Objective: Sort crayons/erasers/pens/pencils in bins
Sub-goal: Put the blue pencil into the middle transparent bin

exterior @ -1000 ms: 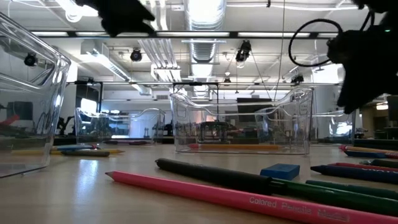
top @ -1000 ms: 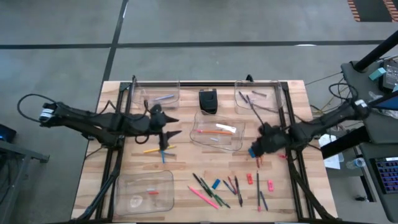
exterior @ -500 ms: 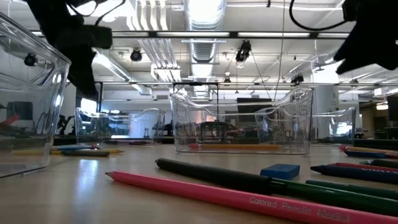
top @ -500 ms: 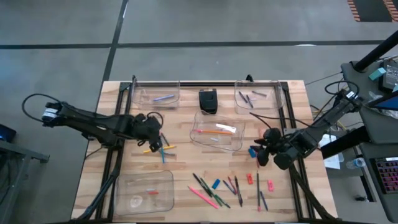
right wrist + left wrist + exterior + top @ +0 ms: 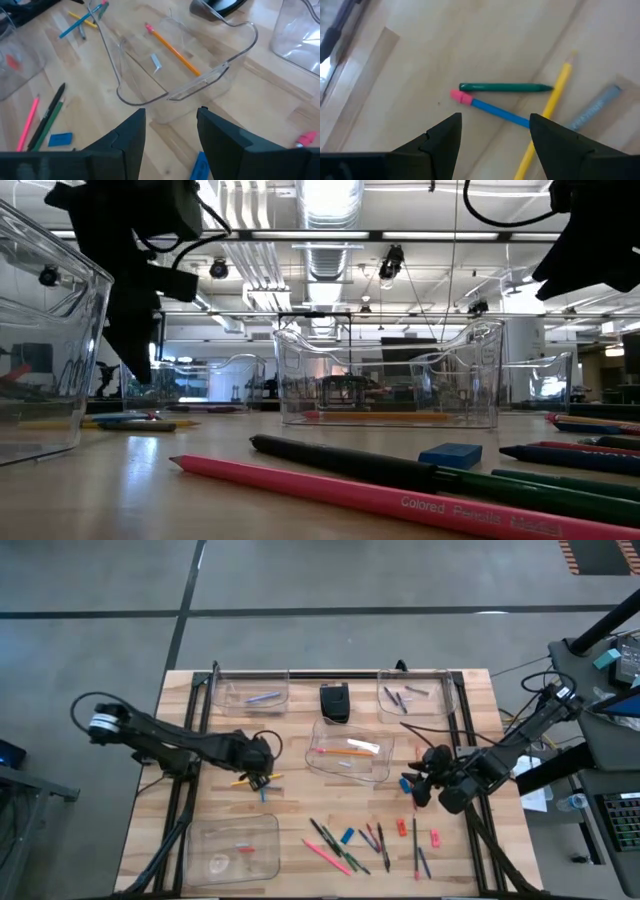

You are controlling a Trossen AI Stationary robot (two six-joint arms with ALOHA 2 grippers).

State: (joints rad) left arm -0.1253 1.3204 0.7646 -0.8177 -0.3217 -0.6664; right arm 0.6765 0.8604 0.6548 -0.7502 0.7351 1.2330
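Observation:
My left gripper [image 5: 262, 773] is open and empty, pointing down just above a small cluster of pencils on the table left of centre. The cluster is a green pencil [image 5: 502, 87], a blue one with a pink end [image 5: 492, 109] and a yellow one [image 5: 549, 112], with a grey stick [image 5: 596, 106] beside them. The fingers [image 5: 442, 137] stand over the blue pencil without touching it. My right gripper [image 5: 414, 786] is open and empty, above the table to the right of the centre bin [image 5: 350, 752]. That bin holds an orange pencil [image 5: 172, 50].
Clear bins stand at the far left [image 5: 250, 695], far right [image 5: 415, 700] and near left [image 5: 232, 848], with a black box [image 5: 335, 702] between the far two. Several loose pencils, pens, crayons and erasers [image 5: 370, 838] lie near the front edge, among them a blue eraser [image 5: 60, 139].
My left gripper has tipped from level to pointing down and has gone down toward the pencil cluster, staying open. My right gripper rose a little early on and has since kept still. Nothing on the table has moved.

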